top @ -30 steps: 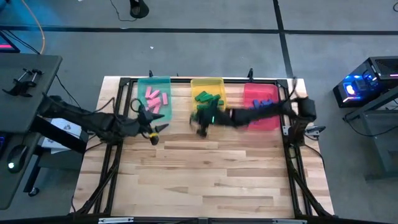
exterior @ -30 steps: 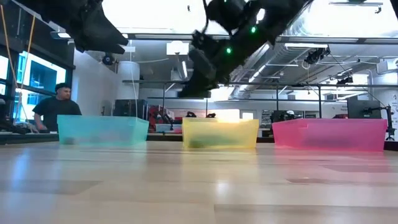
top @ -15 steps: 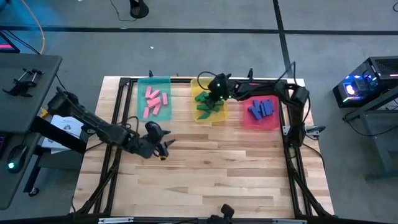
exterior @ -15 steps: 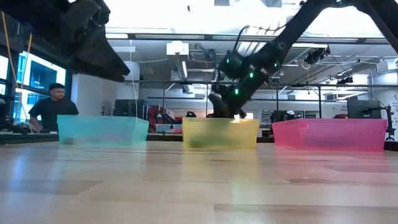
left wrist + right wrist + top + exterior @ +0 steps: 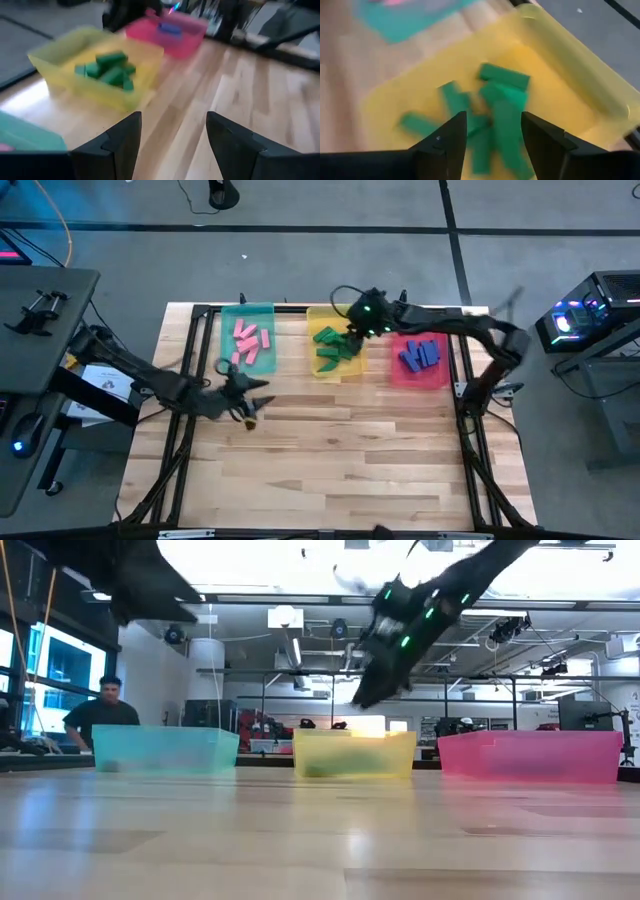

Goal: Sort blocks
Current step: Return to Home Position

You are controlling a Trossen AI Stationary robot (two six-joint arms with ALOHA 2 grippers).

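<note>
Pink blocks (image 5: 250, 342) lie in the teal tray (image 5: 226, 330), green blocks (image 5: 335, 345) in the yellow tray (image 5: 322, 312), and blue blocks (image 5: 420, 355) in the red tray (image 5: 405, 375). My right gripper (image 5: 358, 325) hangs open over the yellow tray's far right part. In its wrist view the green blocks (image 5: 490, 115) lie loosely heaped below the open gripper (image 5: 492, 145). My left gripper (image 5: 252, 398) is open above bare table, near of the teal tray. Its wrist view looks past the open gripper (image 5: 172, 145) at the green blocks (image 5: 107, 70) and blue blocks (image 5: 170, 28).
The three trays stand in a row along the table's far edge; the low view shows the teal tray (image 5: 165, 750), yellow tray (image 5: 353, 753) and red tray (image 5: 530, 756). Bare wood lies between them and the near edge. A person (image 5: 100, 718) sits beyond the table's far left.
My right gripper went from the table just near of the yellow tray toward the far edge, dipped to the tray's rim, then rose over the tray's far right part. My left gripper swung toward the near edge and came partway back.
</note>
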